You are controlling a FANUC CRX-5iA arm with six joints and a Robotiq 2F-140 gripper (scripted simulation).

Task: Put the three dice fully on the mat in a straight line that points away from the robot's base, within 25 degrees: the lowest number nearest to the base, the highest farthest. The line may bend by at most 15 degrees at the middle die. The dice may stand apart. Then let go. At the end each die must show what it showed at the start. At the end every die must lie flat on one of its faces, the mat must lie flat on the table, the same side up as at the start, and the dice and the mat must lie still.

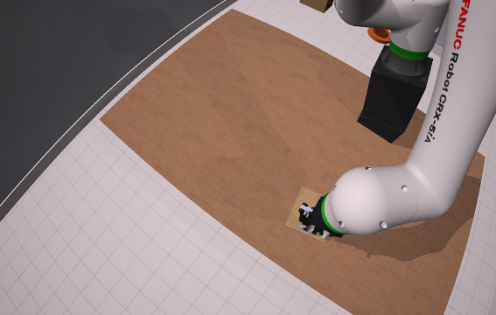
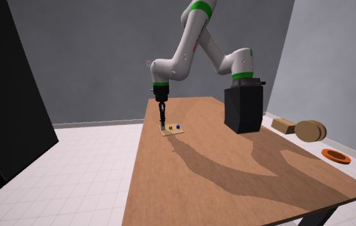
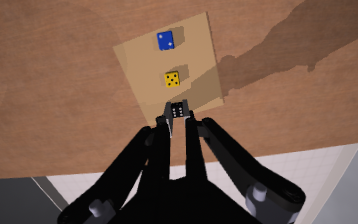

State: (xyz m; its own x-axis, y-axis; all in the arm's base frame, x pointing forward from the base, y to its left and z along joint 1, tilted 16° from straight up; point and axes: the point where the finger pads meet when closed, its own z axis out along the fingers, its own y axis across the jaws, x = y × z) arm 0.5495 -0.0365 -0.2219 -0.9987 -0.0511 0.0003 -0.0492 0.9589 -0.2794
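A small tan mat [image 3: 200,60] [image 2: 178,132] [image 1: 295,216] lies on the wooden table near its edge. A blue die [image 3: 165,41] [image 2: 178,127] showing two pips sits at the mat's end nearest the base. A yellow die [image 3: 172,79] [image 2: 170,127] showing five sits in the middle. My gripper [image 3: 177,108] [image 2: 162,127] is shut on a black die [image 3: 177,110] with white pips, down at the mat's edge farthest from the base. The three dice stand in a rough line. In the top view the arm hides the dice.
The arm's black pedestal [image 2: 243,108] [image 1: 394,102] stands on the table [image 2: 228,176] behind the mat. The table's edge runs just beyond the mat. On the floor lie a cardboard box [image 2: 282,125], round wooden discs [image 2: 309,130] and an orange dish [image 2: 336,156]. A black cabinet [image 2: 5,103] stands at the left.
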